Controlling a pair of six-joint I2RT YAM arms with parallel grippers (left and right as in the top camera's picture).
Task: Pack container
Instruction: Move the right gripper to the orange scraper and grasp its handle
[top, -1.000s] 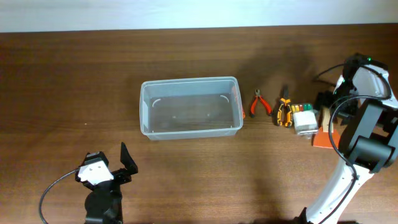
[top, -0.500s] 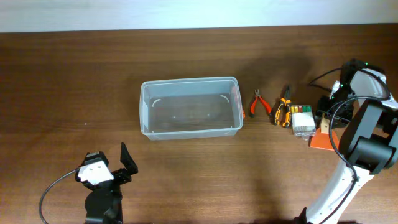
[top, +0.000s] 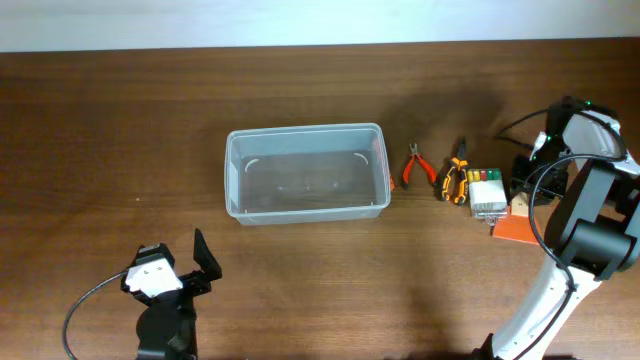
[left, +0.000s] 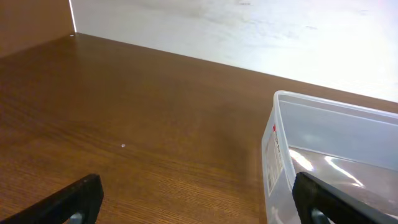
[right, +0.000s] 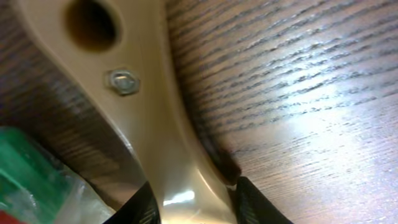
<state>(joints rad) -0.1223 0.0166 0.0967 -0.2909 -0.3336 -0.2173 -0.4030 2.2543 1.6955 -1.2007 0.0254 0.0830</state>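
Observation:
The container (top: 305, 129), a clear rectangular tub, stands mid-table with nothing in it; its near corner shows in the left wrist view (left: 281, 155). At the right, a tool with a tan handle (top: 520, 206) and an orange blade (top: 510, 229) lies on the table. My right gripper (top: 525, 192) is over that handle. In the right wrist view the tan handle (right: 155, 124) runs between my two dark fingertips, which touch both its sides; the right gripper (right: 193, 208) is shut on it. My left gripper (top: 200, 262) rests open near the front left, its fingers (left: 81, 198) wide apart over bare wood.
Red-handled pliers (top: 417, 167), orange-and-black pliers (top: 457, 181) and a small clear box of coloured bits (top: 487, 191) lie in a row between the tub and my right arm. The box's green edge (right: 28, 171) sits close beside the handle.
My right gripper's jaws have closed in onto the tan handle, and the orange tool has shifted slightly left. The left arm has not moved.

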